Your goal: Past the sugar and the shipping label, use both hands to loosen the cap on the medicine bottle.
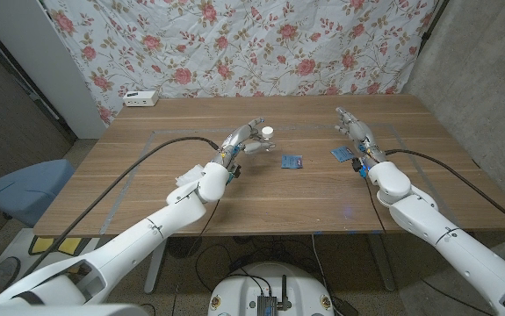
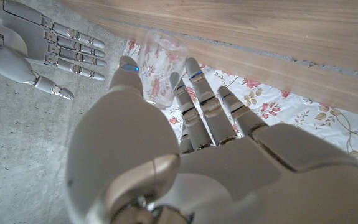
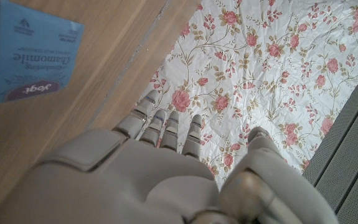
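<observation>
Your left hand (image 1: 245,140) grasps the medicine bottle (image 1: 266,134); right hand (image 1: 354,130) released, well apart from bottle. Cap not yet loosened.

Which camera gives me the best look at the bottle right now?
The left wrist view: the bottle is close and clear, between the left hand's fingers. In the head view the bottle is small, only its white cap plain. The right wrist view faces a blue packet instead.
</observation>
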Available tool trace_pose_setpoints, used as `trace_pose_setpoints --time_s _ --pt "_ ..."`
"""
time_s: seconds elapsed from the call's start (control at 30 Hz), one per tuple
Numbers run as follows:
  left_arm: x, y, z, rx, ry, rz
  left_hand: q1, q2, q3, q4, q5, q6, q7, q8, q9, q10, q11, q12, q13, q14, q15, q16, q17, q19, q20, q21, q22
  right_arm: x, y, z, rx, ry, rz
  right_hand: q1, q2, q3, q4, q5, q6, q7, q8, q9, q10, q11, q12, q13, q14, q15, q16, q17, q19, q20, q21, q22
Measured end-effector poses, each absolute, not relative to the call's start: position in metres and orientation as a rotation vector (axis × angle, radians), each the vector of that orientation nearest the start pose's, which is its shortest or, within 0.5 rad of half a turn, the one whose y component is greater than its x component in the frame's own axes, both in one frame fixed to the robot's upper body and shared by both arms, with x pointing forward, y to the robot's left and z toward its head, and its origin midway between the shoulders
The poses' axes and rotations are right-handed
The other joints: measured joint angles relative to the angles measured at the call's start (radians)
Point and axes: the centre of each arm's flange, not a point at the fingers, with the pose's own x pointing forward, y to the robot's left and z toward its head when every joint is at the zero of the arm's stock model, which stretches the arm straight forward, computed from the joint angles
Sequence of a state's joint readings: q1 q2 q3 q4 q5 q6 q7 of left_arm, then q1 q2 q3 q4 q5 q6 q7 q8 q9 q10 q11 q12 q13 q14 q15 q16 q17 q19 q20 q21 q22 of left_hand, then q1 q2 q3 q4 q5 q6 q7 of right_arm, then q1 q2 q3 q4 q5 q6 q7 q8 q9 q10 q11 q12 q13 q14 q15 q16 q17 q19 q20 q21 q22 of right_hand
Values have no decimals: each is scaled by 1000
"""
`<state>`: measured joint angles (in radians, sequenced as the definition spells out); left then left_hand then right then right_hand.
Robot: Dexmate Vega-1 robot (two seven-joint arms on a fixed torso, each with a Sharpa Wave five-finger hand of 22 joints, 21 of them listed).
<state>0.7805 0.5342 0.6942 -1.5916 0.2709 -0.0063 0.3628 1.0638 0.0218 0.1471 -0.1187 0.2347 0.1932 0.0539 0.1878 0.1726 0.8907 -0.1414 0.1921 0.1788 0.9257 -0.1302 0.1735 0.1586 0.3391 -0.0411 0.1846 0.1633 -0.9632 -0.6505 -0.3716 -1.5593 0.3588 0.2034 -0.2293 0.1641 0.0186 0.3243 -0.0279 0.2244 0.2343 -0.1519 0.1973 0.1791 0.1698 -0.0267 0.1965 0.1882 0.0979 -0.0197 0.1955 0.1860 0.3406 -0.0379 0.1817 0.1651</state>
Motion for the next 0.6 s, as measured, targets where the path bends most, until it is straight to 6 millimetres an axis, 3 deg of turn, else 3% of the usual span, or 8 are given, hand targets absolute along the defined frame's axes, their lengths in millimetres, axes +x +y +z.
trace_pose_setpoints --time_s 0.33,0.5,0.6 --pt "613 121 -11 852 -836 -95 0 0 4 -4 -6 -17 -17 -7 0 0 0 0 1 0 0 0 0 0 0 0 0 598 -283 -6 -355 -650 53 36 -15 2 -34 0 19 5 6 0 -6 -6 0 0 -6 6 0 0 -4 4 0 0" --pt "626 118 -6 848 -837 -110 0 0 12 -10 -15 -26 -18 -7 0 0 0 0 1 0 0 0 0 58 3 10 0 599 -281 -1 -430 -607 40 53 -23 8 -50 0 19 5 10 5 -11 -11 0 0 -5 6 0 0 -8 8 0 0" --pt "631 116 -4 839 -843 -120 0 0 22 -15 -18 -32 -13 -7 0 -2 -2 0 2 -2 2 0 0 138 84 22 1 598 -279 3 -459 -599 38 65 -23 8 -55 0 19 5 10 5 -15 -7 0 0 -5 6 0 0 -8 8 0 0"
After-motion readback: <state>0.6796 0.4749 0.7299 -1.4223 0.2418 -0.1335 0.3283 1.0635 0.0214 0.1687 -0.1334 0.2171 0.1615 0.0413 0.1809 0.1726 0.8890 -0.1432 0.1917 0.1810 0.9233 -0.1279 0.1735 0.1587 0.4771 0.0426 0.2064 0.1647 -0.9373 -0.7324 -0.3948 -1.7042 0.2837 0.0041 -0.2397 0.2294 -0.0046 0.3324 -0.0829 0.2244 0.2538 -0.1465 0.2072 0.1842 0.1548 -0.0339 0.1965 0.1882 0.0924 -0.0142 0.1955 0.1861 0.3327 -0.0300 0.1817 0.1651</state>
